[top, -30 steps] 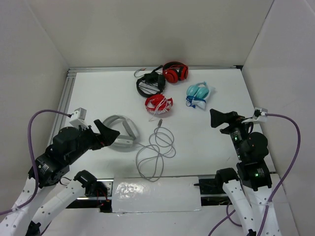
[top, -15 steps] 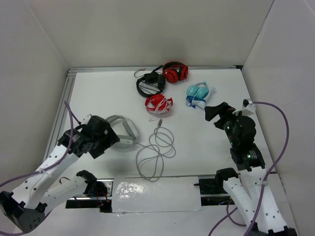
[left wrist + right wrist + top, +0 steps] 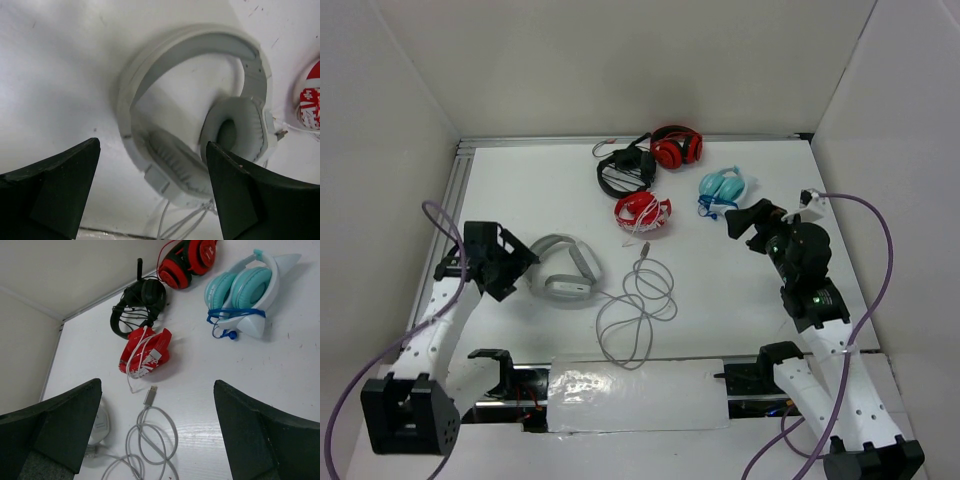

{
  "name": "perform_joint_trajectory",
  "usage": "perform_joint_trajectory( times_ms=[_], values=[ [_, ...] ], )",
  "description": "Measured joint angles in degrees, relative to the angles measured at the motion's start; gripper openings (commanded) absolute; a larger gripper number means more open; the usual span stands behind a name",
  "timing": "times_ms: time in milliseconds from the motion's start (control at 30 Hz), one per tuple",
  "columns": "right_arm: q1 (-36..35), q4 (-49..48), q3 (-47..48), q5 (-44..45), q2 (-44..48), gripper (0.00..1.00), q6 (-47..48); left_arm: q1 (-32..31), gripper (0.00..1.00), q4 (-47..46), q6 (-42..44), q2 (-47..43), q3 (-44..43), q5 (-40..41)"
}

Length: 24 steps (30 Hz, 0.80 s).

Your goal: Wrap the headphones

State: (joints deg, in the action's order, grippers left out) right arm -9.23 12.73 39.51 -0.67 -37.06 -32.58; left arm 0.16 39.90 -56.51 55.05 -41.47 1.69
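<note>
Approach step, no wrapping yet: the left gripper (image 3: 520,260), wide open and empty, hovers just beside the grey-white headphones (image 3: 565,285), which lie flat left of centre with the headband crown toward the back left (long axis probably left-right). Next: pin the headband and gather the loose cable (image 3: 638,305) loops. The right gripper (image 3: 740,224), also agape and empty, sits well apart.

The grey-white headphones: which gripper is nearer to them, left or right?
Left. The left gripper sits just beside the headphones, on their left, jaws open. The right gripper is far to their right, near the light blue pair.
</note>
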Motion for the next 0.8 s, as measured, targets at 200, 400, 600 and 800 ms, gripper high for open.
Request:
perform_joint_trajectory(
  times_ms=[200,400,600,800],
  values=[
    [0.0,-1.2,-1.7,-1.3,0.2,1.0,1.2,3.6,0.99,-8.1,8.8,18.7,-5.4,-2.0],
    [0.0,-2.4,-1.7,-1.0,-2.9,1.0,1.9,2.5,0.97,-12.0,15.1,27.5,-5.9,-2.4],
    [0.0,-2.5,-1.7,-1.3,-6.2,1.0,2.3,2.3,0.63,-16.2,20.2,27.7,-5.2,-4.1],
    [0.0,-2.5,-1.7,-0.8,-5.9,1.0,2.4,1.8,0.53,-20.5,22.5,29.7,-4.9,-5.4]
  ],
)
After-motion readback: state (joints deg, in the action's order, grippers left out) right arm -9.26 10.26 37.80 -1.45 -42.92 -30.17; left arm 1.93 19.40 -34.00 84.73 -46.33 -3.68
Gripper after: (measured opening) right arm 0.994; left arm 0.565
